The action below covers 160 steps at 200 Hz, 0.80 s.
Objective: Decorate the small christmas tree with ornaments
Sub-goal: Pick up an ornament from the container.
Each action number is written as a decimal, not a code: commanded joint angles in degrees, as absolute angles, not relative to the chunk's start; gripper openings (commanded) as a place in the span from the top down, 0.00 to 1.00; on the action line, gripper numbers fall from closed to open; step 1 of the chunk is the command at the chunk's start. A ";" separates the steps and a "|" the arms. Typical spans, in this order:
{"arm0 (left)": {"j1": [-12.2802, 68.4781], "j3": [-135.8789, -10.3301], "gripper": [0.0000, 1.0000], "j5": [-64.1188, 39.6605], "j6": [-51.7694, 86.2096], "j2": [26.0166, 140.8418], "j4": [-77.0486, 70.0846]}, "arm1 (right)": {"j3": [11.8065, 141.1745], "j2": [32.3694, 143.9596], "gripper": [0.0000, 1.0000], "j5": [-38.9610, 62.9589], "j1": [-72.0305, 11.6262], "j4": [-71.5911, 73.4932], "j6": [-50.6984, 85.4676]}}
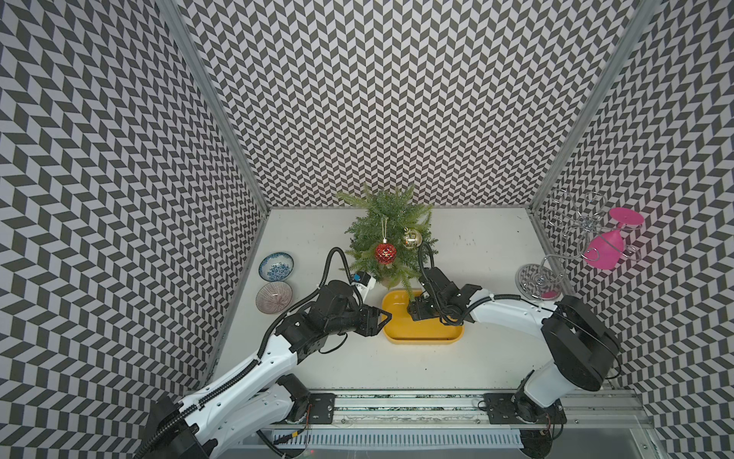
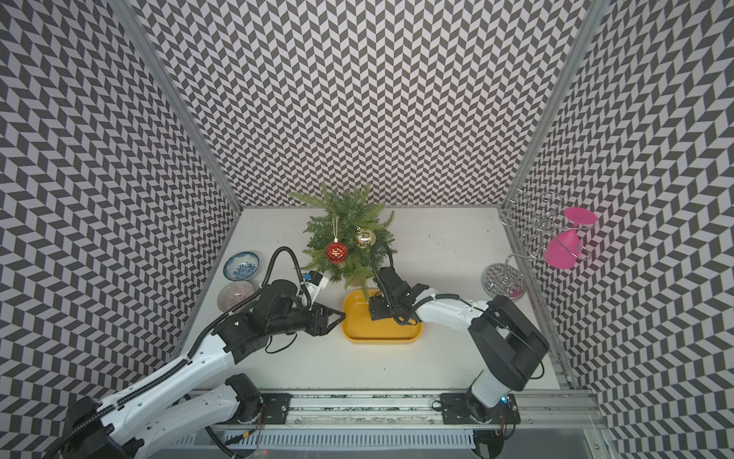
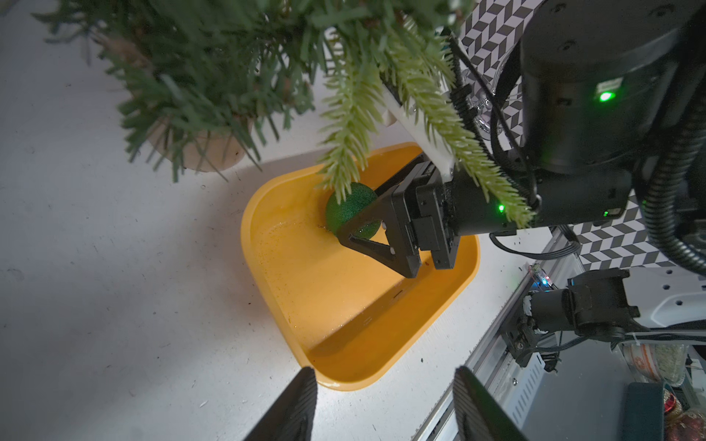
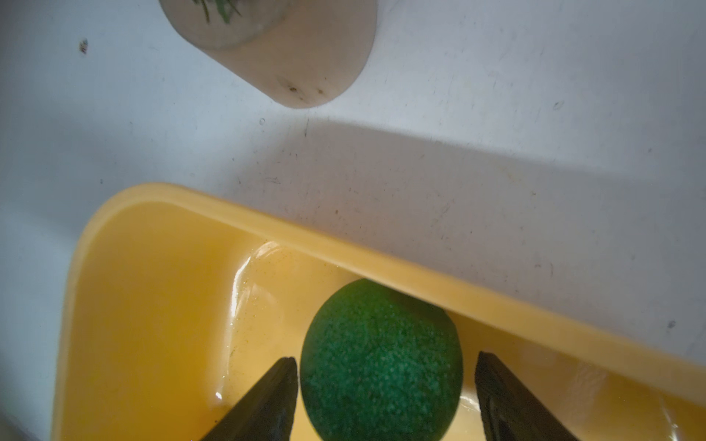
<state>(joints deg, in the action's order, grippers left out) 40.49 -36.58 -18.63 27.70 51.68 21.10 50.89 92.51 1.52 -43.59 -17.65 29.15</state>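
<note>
White scuffed tabletop (image 1: 476, 254) inside black-and-white chevron walls (image 1: 397, 99), with a yellow plastic tray (image 1: 421, 337) near its middle.
Small green artificial Christmas tree (image 1: 387, 214) stands just behind the tray, carrying a faceted red bauble (image 1: 385, 253) and a shiny gold bauble (image 1: 412, 238). A glittery green bauble (image 4: 382, 362) lies in the tray between the right gripper's (image 4: 386, 357) parted fingers. The left gripper (image 3: 385, 372) is beside the tray, fingers apart, empty.

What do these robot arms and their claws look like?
The left arm and right arm have white shells, bulky black joints and black ribbed cables looping outside. The left gripper and right gripper are black, each with two wedge-shaped fingers, ribbed inside. Green lights glow on the right arm.
</note>
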 commanded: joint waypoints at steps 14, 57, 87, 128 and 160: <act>40.56 -38.01 0.41 -17.79 27.19 51.15 20.83 | 52.95 94.61 0.26 0.73 -43.33 -15.21 29.26; 40.59 -37.99 0.41 -17.80 27.40 51.28 20.66 | 53.61 95.45 0.31 -0.26 -43.35 -15.91 28.53; 40.60 -38.03 0.41 -17.71 27.59 51.24 20.65 | 53.55 95.45 0.37 -0.10 -43.33 -15.91 28.29; 40.56 -38.22 0.41 -17.48 27.71 51.06 20.82 | 52.67 93.92 0.39 0.00 -43.33 -16.00 28.34; 40.59 -38.60 0.41 -17.31 27.68 51.06 21.13 | 51.86 91.41 0.39 0.02 -43.33 -16.93 28.38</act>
<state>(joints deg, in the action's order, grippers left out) 40.49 -36.58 -18.20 27.92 51.68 21.10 52.23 94.67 0.80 -43.57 -17.65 28.51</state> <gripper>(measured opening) 0.593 0.612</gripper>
